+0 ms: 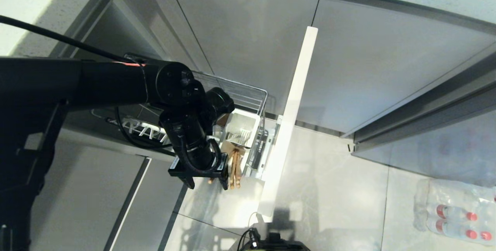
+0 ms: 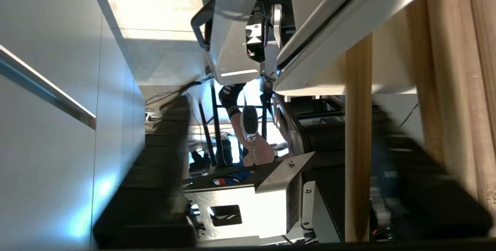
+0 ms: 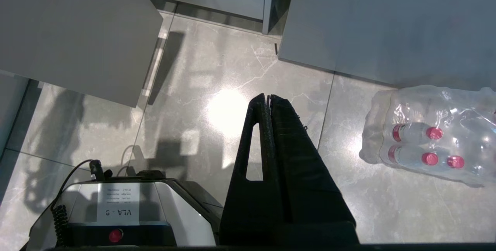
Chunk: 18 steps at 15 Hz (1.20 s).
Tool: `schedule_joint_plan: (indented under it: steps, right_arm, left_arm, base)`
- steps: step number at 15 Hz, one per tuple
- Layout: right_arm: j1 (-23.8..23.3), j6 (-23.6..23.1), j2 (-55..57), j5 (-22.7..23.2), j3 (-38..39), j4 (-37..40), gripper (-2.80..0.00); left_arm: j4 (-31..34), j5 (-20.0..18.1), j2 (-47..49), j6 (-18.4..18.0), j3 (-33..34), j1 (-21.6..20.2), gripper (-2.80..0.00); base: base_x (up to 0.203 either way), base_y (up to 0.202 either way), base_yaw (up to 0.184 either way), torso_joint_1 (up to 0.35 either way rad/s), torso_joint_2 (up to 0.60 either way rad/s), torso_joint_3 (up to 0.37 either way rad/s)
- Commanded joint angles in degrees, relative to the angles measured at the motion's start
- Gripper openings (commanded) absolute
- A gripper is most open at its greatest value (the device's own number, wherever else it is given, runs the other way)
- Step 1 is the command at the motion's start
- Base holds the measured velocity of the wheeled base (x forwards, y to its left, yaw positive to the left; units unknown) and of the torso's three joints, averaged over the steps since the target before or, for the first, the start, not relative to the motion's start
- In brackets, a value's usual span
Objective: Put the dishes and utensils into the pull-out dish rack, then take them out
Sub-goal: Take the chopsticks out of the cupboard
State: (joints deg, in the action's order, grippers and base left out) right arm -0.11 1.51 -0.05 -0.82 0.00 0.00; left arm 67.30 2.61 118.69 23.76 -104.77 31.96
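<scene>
Grey stone floor tiles and grey cabinet fronts surround the pull-out dish rack.
Its white utensil cup stands at the rack's near end; what is in it cannot be told. The left gripper hangs beside pale wooden strips, jaws apart, grip unclear. The right gripper is pressed closed, empty, above the floor near wrapped bottles.
</scene>
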Motion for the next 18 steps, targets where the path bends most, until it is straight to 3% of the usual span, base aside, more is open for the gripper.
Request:
schedule_joint_plan:
  steps: [1,10,18]
  right_arm:
    - [0.01,0.01,0.05,0.01,0.00,0.00,-2.80]
    - [0.02,-0.02,0.05,0.03,0.00,0.00,-2.80]
    - [0.02,0.07,0.05,0.03,0.00,0.00,-2.80]
  left_arm:
    - [0.37,0.03,-0.17,0.15,0.00,0.12,-2.80]
    - [0.46,-0.06,-0.47,0.41,-0.08,0.73,-2.80]
    - [0.90,-0.23,-9.52,2.30,-0.35,2.53,-2.80]
  base:
    - [0.000,0.000,0.000,0.000,0.00,0.000]
    - [0.000,0.000,0.000,0.000,0.00,0.000]
    - [0.000,0.000,0.000,0.000,0.00,0.000]
